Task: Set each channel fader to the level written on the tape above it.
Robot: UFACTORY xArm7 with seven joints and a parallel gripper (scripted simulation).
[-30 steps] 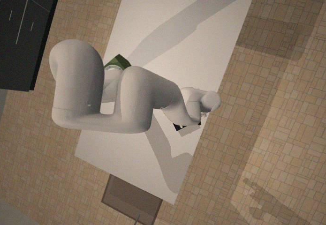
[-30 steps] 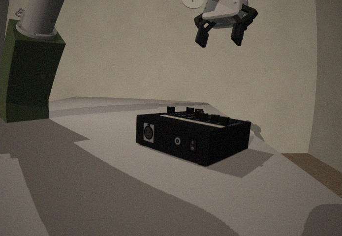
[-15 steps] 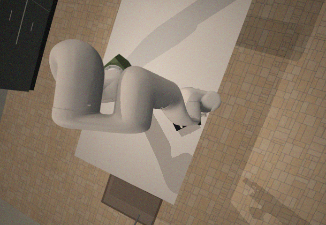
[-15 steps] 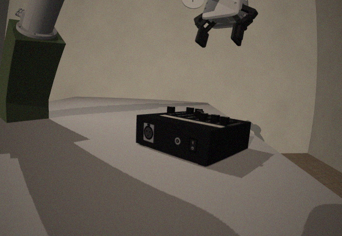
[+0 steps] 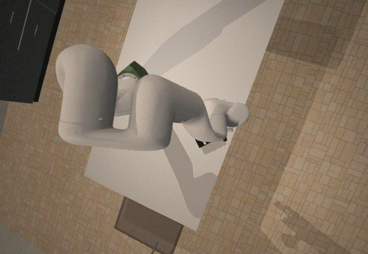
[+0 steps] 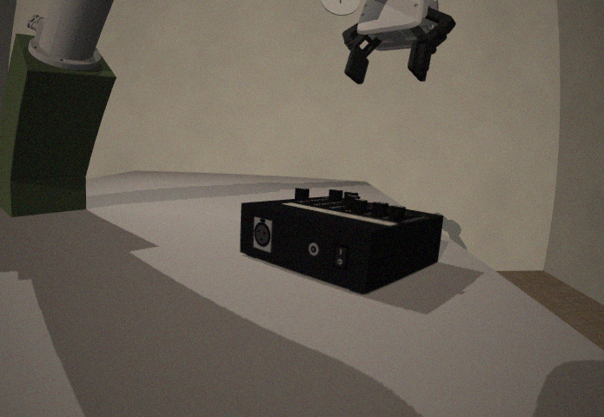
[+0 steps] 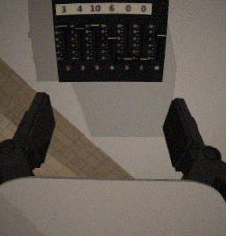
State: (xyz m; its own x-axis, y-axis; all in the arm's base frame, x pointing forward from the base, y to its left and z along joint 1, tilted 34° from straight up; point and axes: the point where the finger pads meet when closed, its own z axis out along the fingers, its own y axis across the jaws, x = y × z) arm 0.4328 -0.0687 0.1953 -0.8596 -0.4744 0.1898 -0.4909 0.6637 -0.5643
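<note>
Wrist view: desk (image 7: 110, 74) sat at top centre of frame on table (image 7: 201, 74), upright. Gripper (image 7: 110, 133) hung well above it, jaws wide, nothing held. Tape (image 7: 103, 8) read 3 4 10 6 0 0. Caps looked at mixed heights; exact levels too small to tell, but prob. only faders 1 and 2 left to set.

Room with tiled floor and pale wall

A white table (image 5: 220, 53) is set on tan patchwork flooring (image 5: 325, 119); a dark cabinet (image 5: 10, 53) is seen nearby, and long shadows are cast.
</note>
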